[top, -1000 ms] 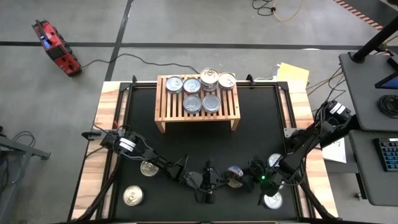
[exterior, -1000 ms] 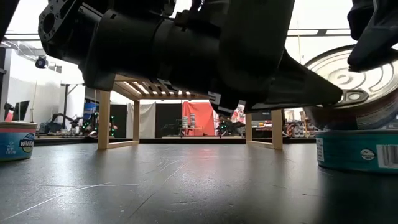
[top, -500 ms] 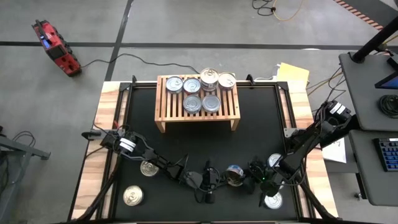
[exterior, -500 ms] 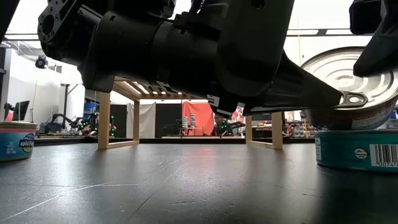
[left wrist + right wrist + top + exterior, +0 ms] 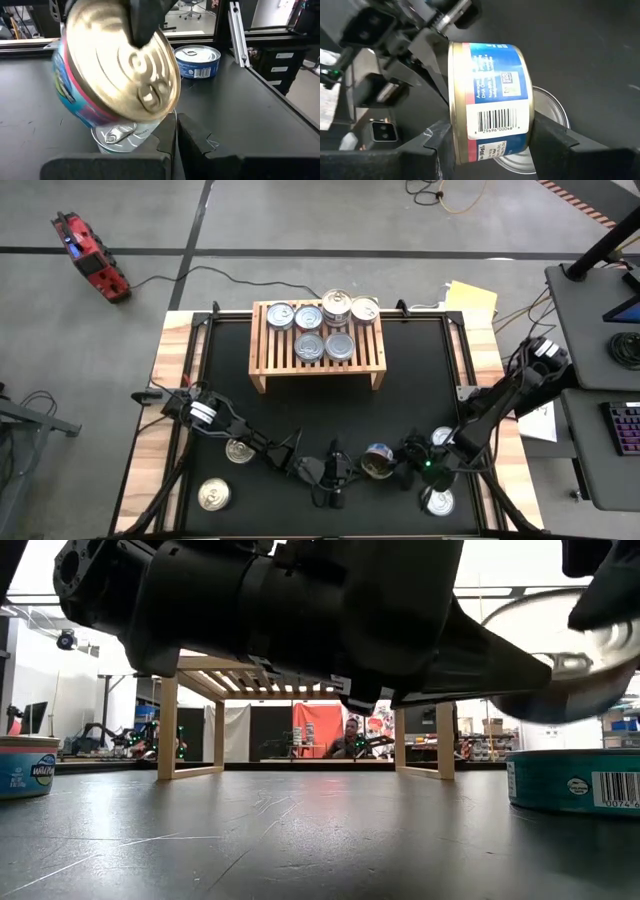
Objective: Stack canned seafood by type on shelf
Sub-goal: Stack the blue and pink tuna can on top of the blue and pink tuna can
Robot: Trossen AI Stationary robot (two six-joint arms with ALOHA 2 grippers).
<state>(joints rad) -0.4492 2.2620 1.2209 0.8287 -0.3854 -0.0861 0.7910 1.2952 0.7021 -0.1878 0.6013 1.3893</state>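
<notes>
The light-wood shelf [image 5: 317, 340] stands at the table's far middle with several tins on its slats. My right gripper [image 5: 392, 467] is near the table's near edge, shut on a blue-and-red labelled tin [image 5: 492, 90] with a gold lid [image 5: 135, 75]. The tin hangs just above a flat teal tin [image 5: 575, 780] with a silver lid [image 5: 547, 107]. My left gripper [image 5: 176, 132] is shut and points at the held tin from the left, touching nothing. Other tins sit upright on the mat [image 5: 238, 450], [image 5: 213, 496], [image 5: 440, 438], [image 5: 437, 502]. My right gripper pinches the blue-and-red tin between its two fingers, one finger [image 5: 440, 145] on the gold lid end, the other [image 5: 555, 140] on the bottom end. It comes slanting down from the table's right. The tin is tipped on its side and lifted clear of the teal tin below.
The black mat [image 5: 420, 370] lies bare between the shelf and the grippers. Both arms crowd the near middle, fingertips close together. A blue tin [image 5: 200, 55] shows beyond the held one. A person sits in the room behind the shelf [image 5: 350, 735].
My right gripper has risen a little and carried the blue-and-red tin up off the flat teal tin, on which its lower edge rested a second ago. The tin now hangs clear, still tipped. My left gripper has kept still.
</notes>
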